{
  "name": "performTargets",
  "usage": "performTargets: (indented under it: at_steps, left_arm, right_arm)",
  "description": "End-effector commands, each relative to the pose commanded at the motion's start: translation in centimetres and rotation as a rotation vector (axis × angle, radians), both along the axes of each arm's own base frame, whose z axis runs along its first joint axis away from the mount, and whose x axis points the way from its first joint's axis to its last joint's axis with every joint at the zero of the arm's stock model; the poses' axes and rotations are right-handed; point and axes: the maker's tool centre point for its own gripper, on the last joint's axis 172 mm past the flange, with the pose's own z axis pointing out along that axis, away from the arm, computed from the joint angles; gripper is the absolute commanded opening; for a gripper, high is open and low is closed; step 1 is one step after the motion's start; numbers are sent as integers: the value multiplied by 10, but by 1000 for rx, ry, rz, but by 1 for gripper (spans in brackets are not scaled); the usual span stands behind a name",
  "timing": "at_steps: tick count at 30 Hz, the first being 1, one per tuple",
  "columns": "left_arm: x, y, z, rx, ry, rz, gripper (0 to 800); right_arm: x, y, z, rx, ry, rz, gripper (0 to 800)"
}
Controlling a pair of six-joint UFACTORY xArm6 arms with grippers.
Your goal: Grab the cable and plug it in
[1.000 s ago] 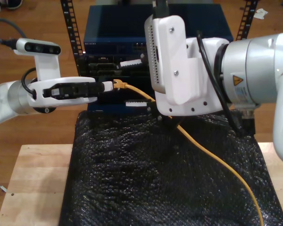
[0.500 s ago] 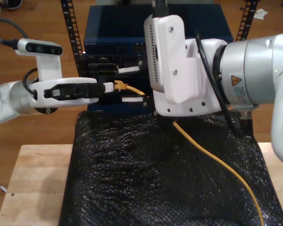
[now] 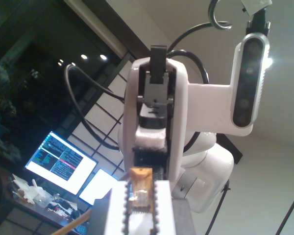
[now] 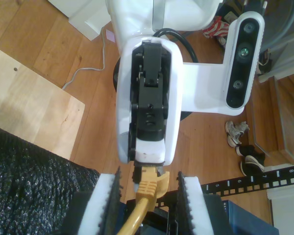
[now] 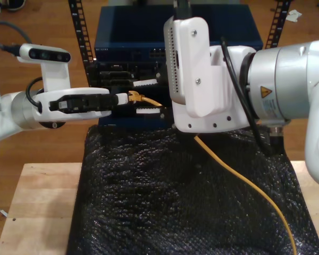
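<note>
One black mat (image 5: 165,196) over wood.

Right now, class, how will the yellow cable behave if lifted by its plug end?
Probably floppy: the cable trails in a loose curve over the black bubble wrap. Likely light: my first gripper holds its end by a fingertip pinch. The clear plug looks fragile, perhaps.

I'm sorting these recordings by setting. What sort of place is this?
Probably a robotics lab or workshop, not a home: a wooden bench with black padding, a blue network switch in rack rails, and lit computer monitors. Shoes lie on the wooden floor.
</note>
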Motion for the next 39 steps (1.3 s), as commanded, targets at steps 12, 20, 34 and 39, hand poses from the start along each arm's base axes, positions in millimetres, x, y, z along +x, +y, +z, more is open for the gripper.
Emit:
performTargets:
  at_steps: [12,20,34,39]
  left_arm:
    - [-6,-1,4,-15,-1,-27,14]
    - [-6,-1,4,-15,-1,-27,14]
    - [-7,-3,4,-16,-1,-35,14]
    - [-7,-3,4,-17,-2,-35,14]
  right_arm:
    - [0,0,0,4,4,-1,284]
    - [-1,1,1,9,5,1,265]
    - [-3,3,0,16,14,4,149]
    - [0,2,3,42,21,-15,43]
